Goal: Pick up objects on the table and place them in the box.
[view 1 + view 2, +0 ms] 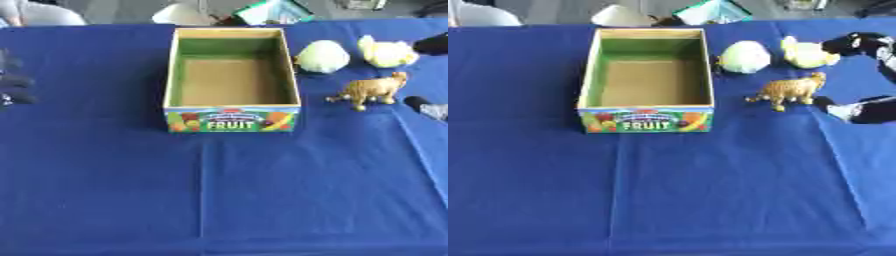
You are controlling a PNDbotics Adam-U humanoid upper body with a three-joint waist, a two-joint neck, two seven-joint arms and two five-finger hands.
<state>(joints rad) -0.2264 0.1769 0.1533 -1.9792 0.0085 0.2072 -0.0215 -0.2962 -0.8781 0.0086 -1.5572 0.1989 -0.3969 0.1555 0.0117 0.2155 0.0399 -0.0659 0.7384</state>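
Toys are waiting beside the empty box [232, 107]. We are reaching our right hand [868, 45] toward the toy animal [787, 90], fingers maybe open, holding nothing. Next we are grabbing it.

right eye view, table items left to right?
box → pale green round object → tan animal figure → yellow object → right hand

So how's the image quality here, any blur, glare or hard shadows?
Both eye views are soft throughout; the box label reads only "FRUIT". Light is even, no glare, with a faint shadow under the toy animal. In the right eye view the right hand is blurred; the left eye view shows the left hand only as dark smudges.
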